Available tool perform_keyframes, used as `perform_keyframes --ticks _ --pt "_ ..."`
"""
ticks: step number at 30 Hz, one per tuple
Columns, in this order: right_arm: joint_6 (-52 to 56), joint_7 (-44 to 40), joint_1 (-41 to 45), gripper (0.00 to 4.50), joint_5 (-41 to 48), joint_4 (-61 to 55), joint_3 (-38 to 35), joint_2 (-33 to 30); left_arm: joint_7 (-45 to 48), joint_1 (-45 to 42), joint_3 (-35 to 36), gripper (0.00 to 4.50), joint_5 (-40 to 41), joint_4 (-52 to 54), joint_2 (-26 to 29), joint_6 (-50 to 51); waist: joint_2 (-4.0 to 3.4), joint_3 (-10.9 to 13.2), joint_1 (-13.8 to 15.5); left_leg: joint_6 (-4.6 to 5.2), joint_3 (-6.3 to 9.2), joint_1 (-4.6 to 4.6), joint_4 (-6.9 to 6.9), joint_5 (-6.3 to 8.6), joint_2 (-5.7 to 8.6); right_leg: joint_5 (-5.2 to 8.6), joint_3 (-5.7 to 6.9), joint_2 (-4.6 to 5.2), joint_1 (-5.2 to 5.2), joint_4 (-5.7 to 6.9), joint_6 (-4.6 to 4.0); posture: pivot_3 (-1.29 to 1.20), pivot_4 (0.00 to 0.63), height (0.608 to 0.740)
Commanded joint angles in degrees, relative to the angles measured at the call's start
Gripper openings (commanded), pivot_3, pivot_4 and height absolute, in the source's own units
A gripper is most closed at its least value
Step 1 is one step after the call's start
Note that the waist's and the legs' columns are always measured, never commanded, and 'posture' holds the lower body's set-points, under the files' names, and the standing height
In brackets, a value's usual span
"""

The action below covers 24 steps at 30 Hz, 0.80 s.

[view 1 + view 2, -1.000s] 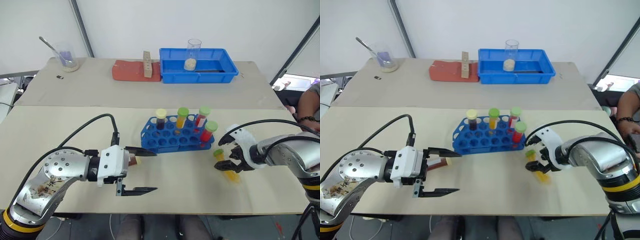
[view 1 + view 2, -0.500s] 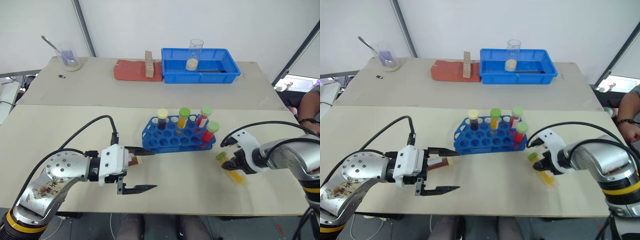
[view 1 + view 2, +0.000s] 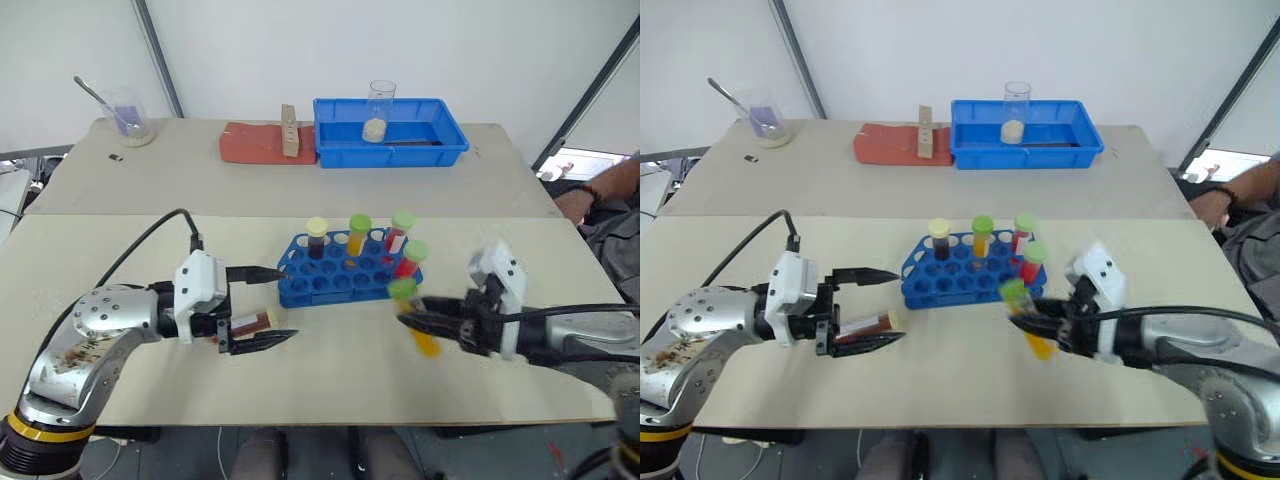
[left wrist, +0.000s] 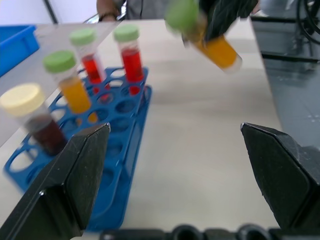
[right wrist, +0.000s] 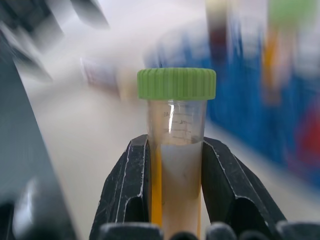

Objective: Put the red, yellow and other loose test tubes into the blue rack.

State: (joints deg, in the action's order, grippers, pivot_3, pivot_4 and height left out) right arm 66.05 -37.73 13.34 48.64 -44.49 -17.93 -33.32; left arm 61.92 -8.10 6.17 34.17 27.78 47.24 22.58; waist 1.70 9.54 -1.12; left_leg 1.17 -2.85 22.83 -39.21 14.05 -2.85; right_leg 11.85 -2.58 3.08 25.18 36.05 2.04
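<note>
i see two beige tables (image 3: 330,375) pushed together, seam running across between them. white wall (image 3: 300,45) behind, with a dark slanted pole (image 3: 158,58) at the left and another (image 3: 590,85) at the right. a person's arm (image 3: 590,195) at the right edge. light is even and bright.

**Clutter along the far edge of the table**

Well beyond both pincers: a blue tray (image 3: 445,152) holding a clear beaker (image 3: 378,110), a red pad (image 3: 250,145) with a wooden block (image 3: 289,131) on it, and a spoon-bearing cup (image 3: 127,117) far left.
</note>
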Motion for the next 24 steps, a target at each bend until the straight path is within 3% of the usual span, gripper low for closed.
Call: perform_keyframes --ticks 1,7,12,24 --pt "-8.7 6.0 2.5 1.00 -2.3 0.2 3.3 6.6 0.5 0.1 2.7 4.50 0.9 0.2 1.2 -0.4 0.00 0.0 0.0 0.00 0.00 -0.01 0.00 0.00 0.00 0.00 0.00 0.00 -0.02 0.00 -0.01 0.00 0.150 0.729" --pt "-26.0 12.8 3.4 1.00 -15.5 9.0 12.8 17.5 -1.3 -0.7 3.5 4.50 1.9 1.0 0.7 1.4 0.00 0.0 0.3 -0.01 -0.02 0.08 0.00 -0.01 0.01 -0.08 0.02 0.04 0.03 -0.03 0.08 0.00 0.150 0.729" --pt "-39.0 13.8 0.0 1.00 -24.7 15.8 18.9 21.2 -2.5 -0.7 2.9 4.50 2.5 2.3 0.4 2.2 0.04 0.0 0.2 0.00 -0.02 0.14 0.13 0.00 0.05 -0.20 0.06 0.08 0.11 -0.05 -0.25 0.00 0.150 0.729" --pt "-51.5 17.0 -1.4 1.00 -32.4 24.5 20.2 24.9 -3.5 -3.1 1.6 4.50 2.8 2.2 0.1 3.0 0.04 0.0 0.2 -0.05 -0.02 0.01 0.17 -0.04 0.03 -0.19 0.06 0.05 0.08 0.06 -0.28 0.00 0.150 0.729"
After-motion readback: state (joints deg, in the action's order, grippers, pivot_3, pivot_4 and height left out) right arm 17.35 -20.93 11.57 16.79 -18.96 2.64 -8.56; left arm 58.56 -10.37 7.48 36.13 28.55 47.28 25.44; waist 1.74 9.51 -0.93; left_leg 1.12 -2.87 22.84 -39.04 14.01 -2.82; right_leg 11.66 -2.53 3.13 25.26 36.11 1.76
